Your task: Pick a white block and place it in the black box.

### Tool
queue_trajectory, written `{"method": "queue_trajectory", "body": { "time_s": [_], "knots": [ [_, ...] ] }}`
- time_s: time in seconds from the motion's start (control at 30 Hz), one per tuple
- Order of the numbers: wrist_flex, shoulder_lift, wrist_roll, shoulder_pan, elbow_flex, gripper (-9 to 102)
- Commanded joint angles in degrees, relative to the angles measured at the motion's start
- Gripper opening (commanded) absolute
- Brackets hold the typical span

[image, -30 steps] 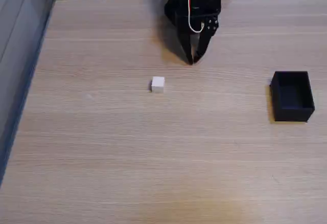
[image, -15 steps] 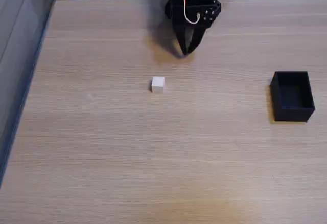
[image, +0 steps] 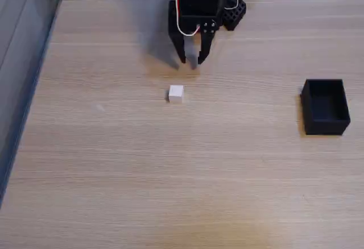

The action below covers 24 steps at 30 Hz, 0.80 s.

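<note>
Probably light and rigid, the white block (image: pixel 176 93) suits a pinch across opposite side faces; the end effector (image: pixel 191 62), jaws slightly apart, hovers just beyond it.

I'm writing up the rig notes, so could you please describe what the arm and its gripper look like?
In the fixed view the gripper is matte black, with a boxy square body above two tapering jaws. Red and white wires loop around the body, and small pale screw heads dot the side. Behind it sits a black perforated arm part.
</note>
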Motion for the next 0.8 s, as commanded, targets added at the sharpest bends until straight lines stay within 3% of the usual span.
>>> {"method": "queue_trajectory", "body": {
  "time_s": [0.0,0.37,0.77],
  "knots": [
    [-3.9,-4.9,-0.6,2.5,-3.3,20],
    [-12.0,-18.5,-0.4,6.4,-9.8,26],
    [-14.3,-27.9,1.8,6.2,-14.9,28]
  ]
}}
